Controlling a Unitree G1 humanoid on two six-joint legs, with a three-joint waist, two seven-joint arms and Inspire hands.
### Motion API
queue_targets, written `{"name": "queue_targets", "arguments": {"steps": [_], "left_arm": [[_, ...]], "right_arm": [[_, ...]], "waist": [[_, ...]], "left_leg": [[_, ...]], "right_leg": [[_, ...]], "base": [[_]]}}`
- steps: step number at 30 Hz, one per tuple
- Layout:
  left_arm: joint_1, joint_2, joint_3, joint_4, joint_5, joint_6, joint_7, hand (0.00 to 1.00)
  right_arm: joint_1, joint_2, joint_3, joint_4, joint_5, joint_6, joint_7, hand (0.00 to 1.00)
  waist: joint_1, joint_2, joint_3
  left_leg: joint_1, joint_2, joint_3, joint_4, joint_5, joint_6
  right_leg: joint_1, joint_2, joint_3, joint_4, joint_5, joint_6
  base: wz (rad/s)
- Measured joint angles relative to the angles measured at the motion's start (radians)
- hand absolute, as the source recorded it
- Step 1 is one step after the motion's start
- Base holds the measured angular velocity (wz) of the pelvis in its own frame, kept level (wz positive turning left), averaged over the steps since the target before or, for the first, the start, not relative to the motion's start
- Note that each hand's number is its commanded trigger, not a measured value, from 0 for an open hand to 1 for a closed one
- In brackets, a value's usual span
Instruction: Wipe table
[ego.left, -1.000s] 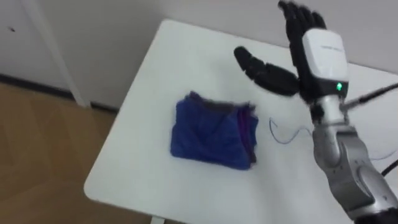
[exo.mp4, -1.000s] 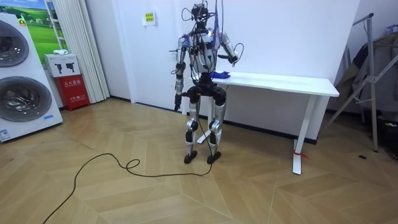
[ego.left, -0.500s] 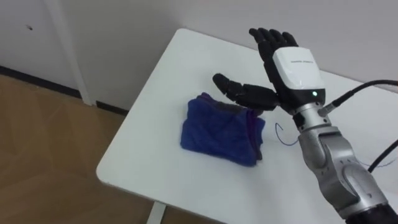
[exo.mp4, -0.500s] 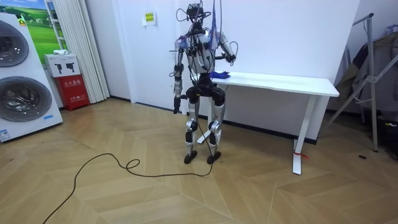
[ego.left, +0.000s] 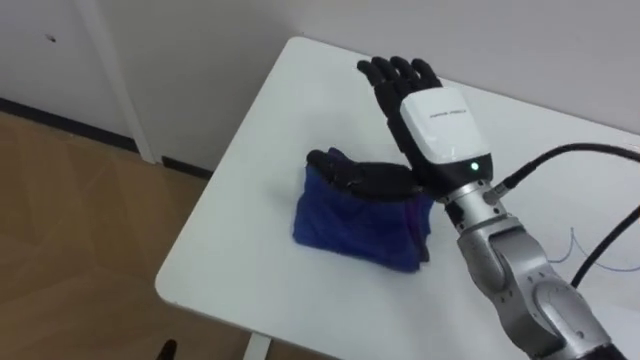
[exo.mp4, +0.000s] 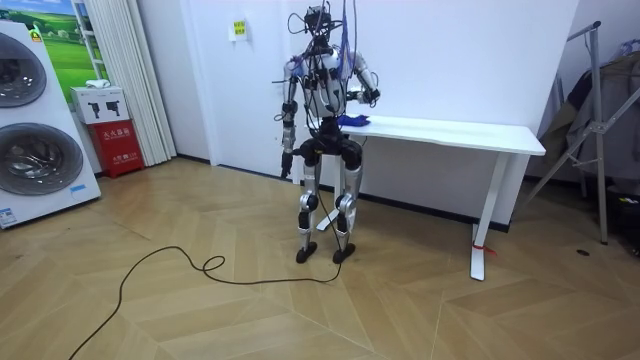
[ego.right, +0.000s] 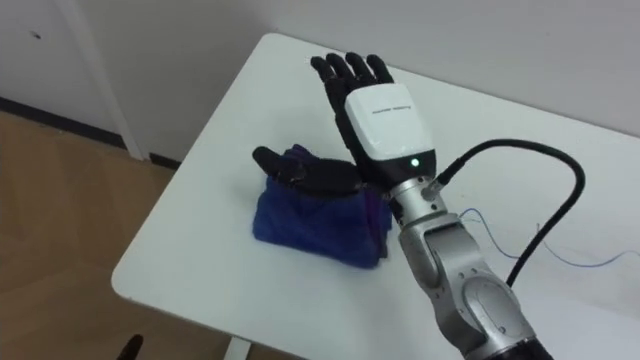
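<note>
Now my right robot hand (ego.left: 433, 120) hangs, fingers spread apart, rumpled blue cloth (ego.left: 340, 222) just beneath its thumb. Reaching step, I judge; next it must press down.

Soft, even indoor light fills the room. The white table (ego.left: 240, 190) looks bright and matte. The blue cloth (ego.left: 340, 225) throws a faint shadow along its near edge. A small green lamp (ego.left: 473, 166) glows on the right hand (ego.left: 435, 125). The wooden floor (exo.mp4: 200, 320) carries a dull sheen.
</note>
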Motion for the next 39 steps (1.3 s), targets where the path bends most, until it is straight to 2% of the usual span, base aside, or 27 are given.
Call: {"name": "queue_targets", "arguments": {"steps": [4, 9, 17, 23, 24, 29, 32, 39], "left_arm": [[0.005, 0.000, 0.000, -0.002, 0.001, 0.001, -0.002, 0.00], [0.020, 0.000, 0.002, 0.003, 0.000, 0.001, -0.002, 0.00], [0.022, 0.000, 0.001, 0.008, 0.000, -0.001, -0.005, 0.00], [0.023, -0.003, 0.005, 0.009, -0.004, -0.001, -0.007, 0.00], [0.023, -0.004, 0.006, 0.008, -0.004, -0.001, -0.007, 0.00], [0.024, -0.014, 0.013, 0.007, -0.008, -0.002, -0.007, 0.00], [0.031, -0.013, 0.013, 0.007, -0.007, -0.006, -0.007, 0.00], [0.051, -0.012, 0.016, 0.007, -0.005, -0.007, -0.007, 0.00]], "right_arm": [[0.033, 0.000, 0.015, 0.023, 0.007, 0.001, 0.039, 0.00], [0.061, 0.003, 0.015, 0.125, 0.011, 0.006, 0.094, 0.00], [0.064, 0.004, 0.015, 0.180, 0.021, 0.002, 0.101, 0.00], [0.097, 0.007, 0.010, 0.180, 0.037, -0.002, 0.102, 0.00], [0.100, 0.009, 0.010, 0.180, 0.039, -0.002, 0.103, 0.00], [0.102, 0.010, -0.002, 0.180, 0.034, -0.010, 0.105, 0.00], [0.102, 0.010, -0.004, 0.184, 0.034, -0.010, 0.106, 0.00], [0.106, 0.010, -0.020, 0.218, 0.033, -0.011, 0.109, 0.00]], "waist": [[0.000, 0.014, 0.0042], [0.005, 0.012, 0.0028], [0.000, 0.010, 0.0019], [-0.003, 0.020, 0.0077], [-0.005, 0.022, 0.0074], [-0.015, 0.038, -0.0038], [-0.026, 0.042, -0.0044], [-0.031, 0.035, -0.0031]], "left_leg": [[0.000, 0.001, 0.001, -0.001, -0.003, -0.003], [0.003, -0.001, 0.007, 0.002, -0.003, -0.003], [0.003, 0.000, 0.006, 0.001, -0.003, -0.003], [0.012, -0.001, 0.006, 0.001, -0.004, -0.001], [0.012, -0.001, 0.006, 0.000, -0.004, 0.000], [0.015, -0.001, 0.010, 0.000, -0.005, 0.001], [0.017, 0.000, 0.010, 0.001, -0.005, 0.000], [0.037, -0.001, 0.008, 0.000, -0.005, 0.000]], "right_leg": [[0.001, 0.001, 0.005, 0.003, 0.000, 0.000], [0.000, 0.001, 0.021, 0.007, -0.001, -0.001], [0.001, 0.001, 0.020, 0.007, -0.007, 0.001], [0.011, 0.000, 0.019, 0.003, -0.013, 0.005], [0.011, 0.000, 0.019, 0.003, -0.014, 0.005], [0.011, -0.001, 0.018, 0.005, -0.015, 0.006], [0.013, -0.002, 0.018, 0.005, -0.016, 0.005], [0.034, -0.008, 0.014, 0.008, -0.027, 0.009]], "base": [[0.00], [-0.03], [0.00], [0.00], [0.00], [0.00], [0.00], [0.03]]}}
